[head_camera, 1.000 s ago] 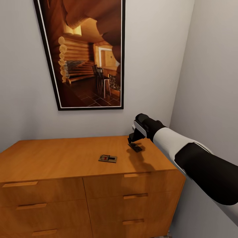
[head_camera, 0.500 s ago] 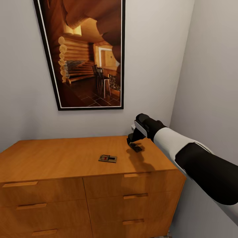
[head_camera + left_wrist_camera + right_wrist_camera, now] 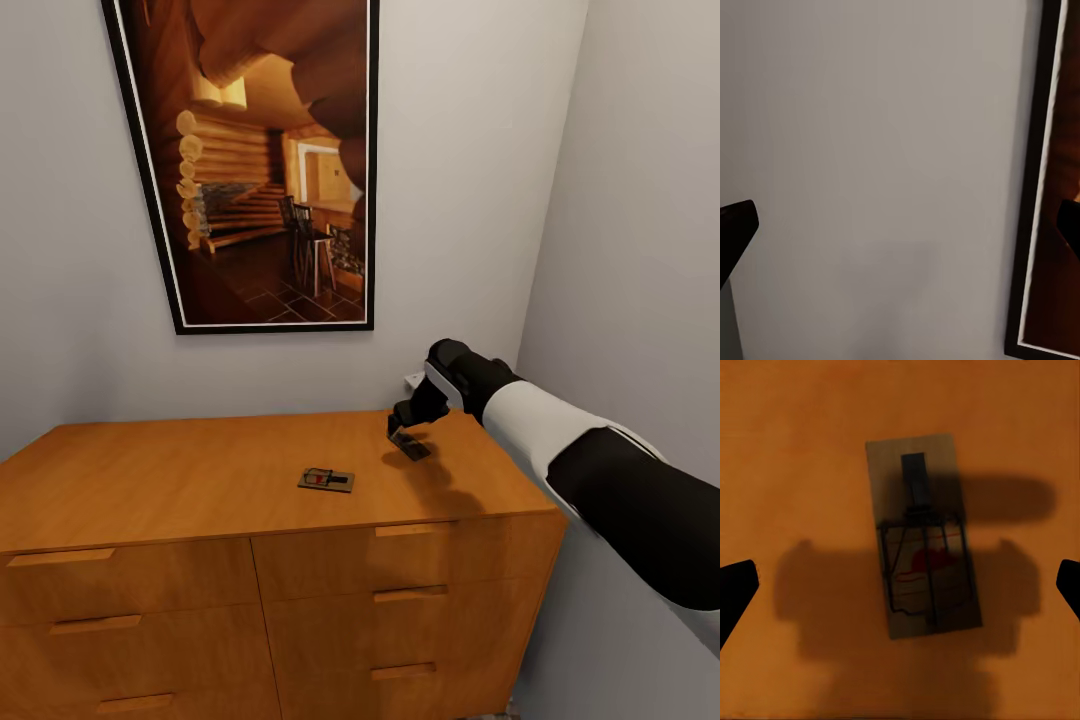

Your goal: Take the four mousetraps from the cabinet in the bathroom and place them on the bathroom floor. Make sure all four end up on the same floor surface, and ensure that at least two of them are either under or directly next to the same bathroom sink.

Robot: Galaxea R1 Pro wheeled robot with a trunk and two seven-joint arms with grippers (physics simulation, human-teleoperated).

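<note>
Tan wood mousetrap (image 3: 924,536) under my right gripper (image 3: 900,585), fingers spread wide, nothing held. Light, stiff, thin; pinch board's long edges, avoid wire. Second trap (image 3: 326,480) nearby on cabinet (image 3: 150,480).

- The head view looks forward and down from above onto the cabinet (image 3: 200,480) and the wall picture (image 3: 265,160).
- The right wrist view looks straight down, close, at a mousetrap (image 3: 924,536) on the cabinet top, shared with the head view.
- The left wrist view faces the wall closely, sharing the picture's frame.
</note>
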